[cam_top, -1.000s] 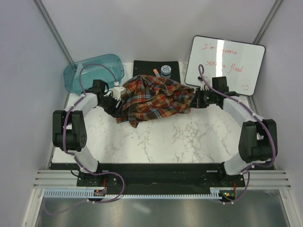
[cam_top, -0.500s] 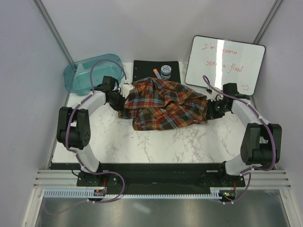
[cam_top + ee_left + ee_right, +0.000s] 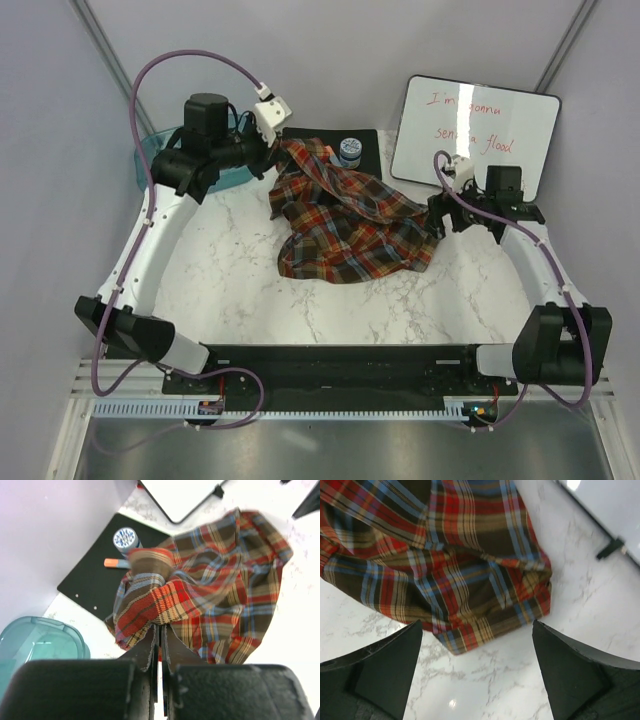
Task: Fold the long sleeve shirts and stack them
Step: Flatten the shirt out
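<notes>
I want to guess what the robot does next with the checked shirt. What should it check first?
1. Does the left gripper have the shirt? Ok, it is shut on a fold.
2. Is the right gripper free? Ok, it is open and holds nothing.
3. Is the shirt lying flat? Not ok, it is bunched up.
4. Are the sleeves and collar found? Cannot tell.
5. Is there bare table for spreading? Ok, in front of the shirt.

The shirt (image 3: 345, 215) covers part of the black mat (image 3: 325, 136), the left arm (image 3: 205, 125) hides most of the teal bin (image 3: 143, 165) (slivers show), and writing on the whiteboard (image 3: 480, 125) is partly unreadable.
</notes>
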Controlling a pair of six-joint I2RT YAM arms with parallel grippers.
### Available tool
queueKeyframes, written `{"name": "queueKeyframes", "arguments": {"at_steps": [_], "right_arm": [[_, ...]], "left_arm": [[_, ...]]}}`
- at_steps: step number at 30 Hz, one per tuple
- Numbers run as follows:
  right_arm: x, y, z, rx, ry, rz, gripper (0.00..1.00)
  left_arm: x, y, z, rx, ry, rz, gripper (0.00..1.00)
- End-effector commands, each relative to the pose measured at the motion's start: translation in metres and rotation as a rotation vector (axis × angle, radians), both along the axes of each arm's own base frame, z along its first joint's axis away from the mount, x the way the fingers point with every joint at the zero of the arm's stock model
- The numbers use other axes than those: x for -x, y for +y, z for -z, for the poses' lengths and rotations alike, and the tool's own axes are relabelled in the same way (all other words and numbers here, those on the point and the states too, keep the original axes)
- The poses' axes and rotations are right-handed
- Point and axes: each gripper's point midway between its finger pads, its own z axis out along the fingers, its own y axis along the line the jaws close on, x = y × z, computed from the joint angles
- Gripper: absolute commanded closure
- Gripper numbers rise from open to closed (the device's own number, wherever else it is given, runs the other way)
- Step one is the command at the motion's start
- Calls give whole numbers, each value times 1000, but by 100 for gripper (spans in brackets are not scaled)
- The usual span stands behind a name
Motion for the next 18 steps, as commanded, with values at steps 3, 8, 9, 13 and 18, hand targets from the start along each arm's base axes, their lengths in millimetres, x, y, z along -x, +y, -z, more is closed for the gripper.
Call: {"name": "queueKeyframes", "arguments": {"at_steps": [3,8,9,13,18], "right_arm": [[-23,75,-51,-54,-449,-277,2],[-26,110,-49,-50,-534,-366,2],[-27,116,-50,-60,-550,-379,2],[-35,126,-41,-37,-576,-405,3],[-61,134,-45,3,-635,-348,6]], "left_arm": [[-8,-10,-50,131,23,-31,98],[-12,-16,-84,174,-39,-21,98],[-14,-18,-83,174,-36,-20,98],[-17,-20,-85,185,-31,-26,98],[-14,-22,-90,201,-38,-9,98]]}}
